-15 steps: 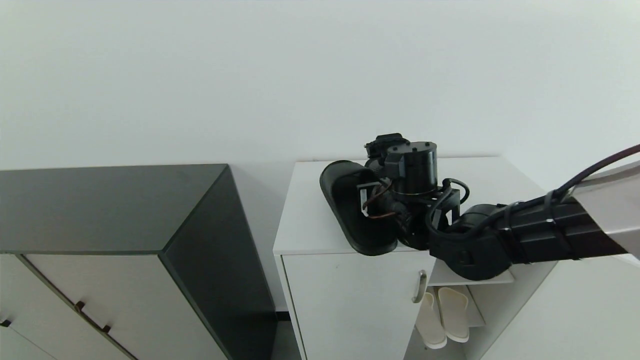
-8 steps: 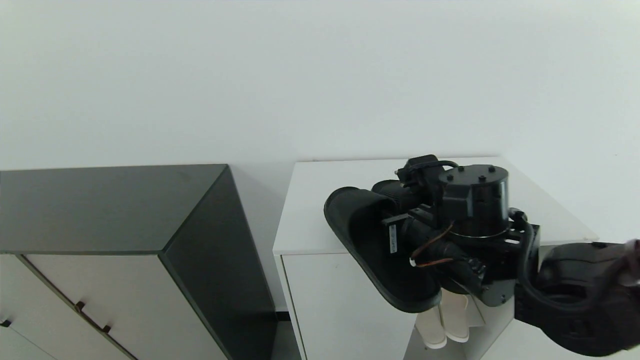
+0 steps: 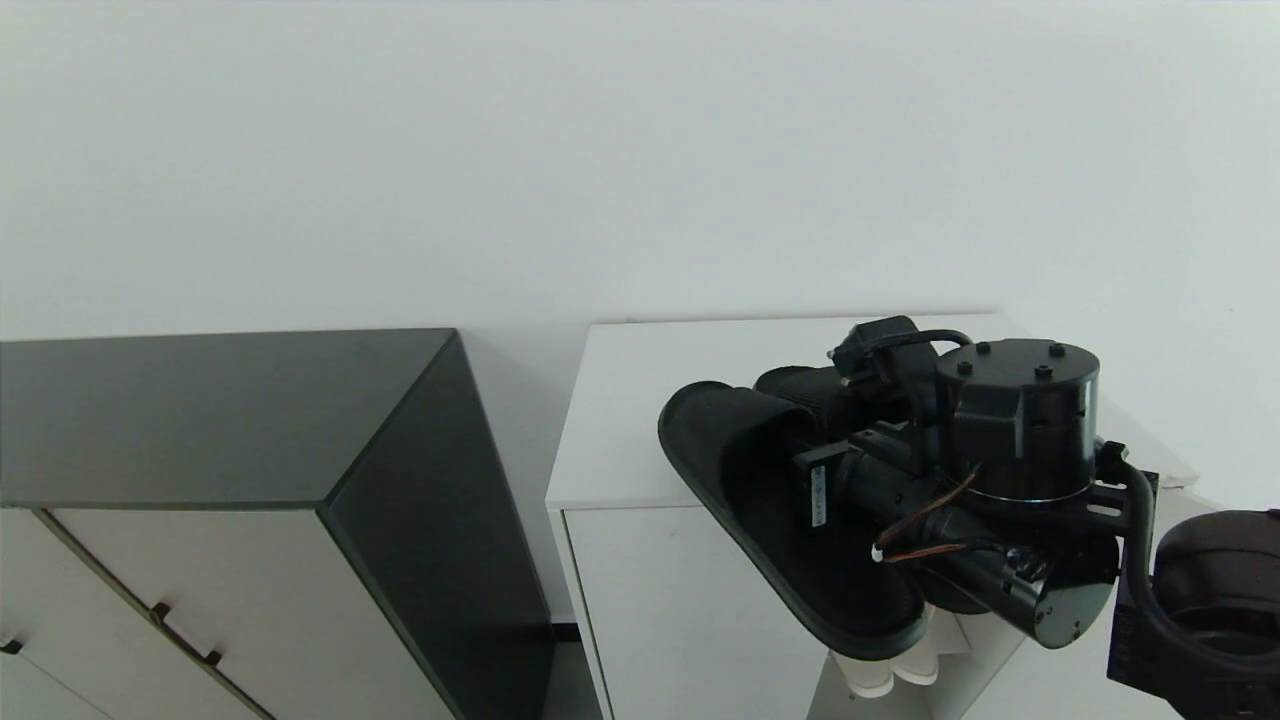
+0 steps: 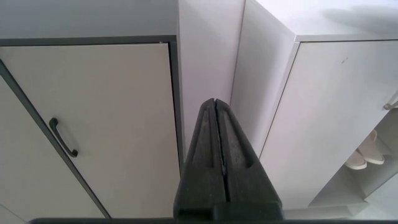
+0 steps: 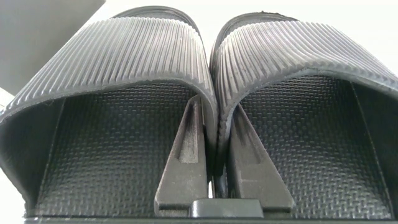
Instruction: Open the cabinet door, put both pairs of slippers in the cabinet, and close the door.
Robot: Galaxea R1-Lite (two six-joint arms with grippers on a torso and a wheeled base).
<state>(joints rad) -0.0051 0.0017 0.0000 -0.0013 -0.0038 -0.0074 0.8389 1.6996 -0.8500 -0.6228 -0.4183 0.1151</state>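
**Item 1. Black slippers, one pair.** Matte black rubber slides. Each has a broad strap ribbed in fine lengthwise lines and a footbed with a small pebbled grain. A raised rim runs round the sole. The two sit side by side with their inner walls pressed together.

**Item 2. Right gripper.** One finger sits inside each slipper, and the two nip the adjoining inner walls between them, closed down narrow on the pair. The straps arch over and past the fingertips. The heels lie back toward the wrist.

**Item 3. White cabinet.** It stands under and beyond the held pair. The heel ends hang out past the front edge of its top, in front of its pale front panel.

**Item 4. White slippers.** They lie in the open compartment below the right gripper, and their ends show just under the black soles.

**Item 5. Left gripper.** Its fingers are pressed together with nothing between them. Ahead of it is the gap between the white cabinet and a dark-topped cabinet.
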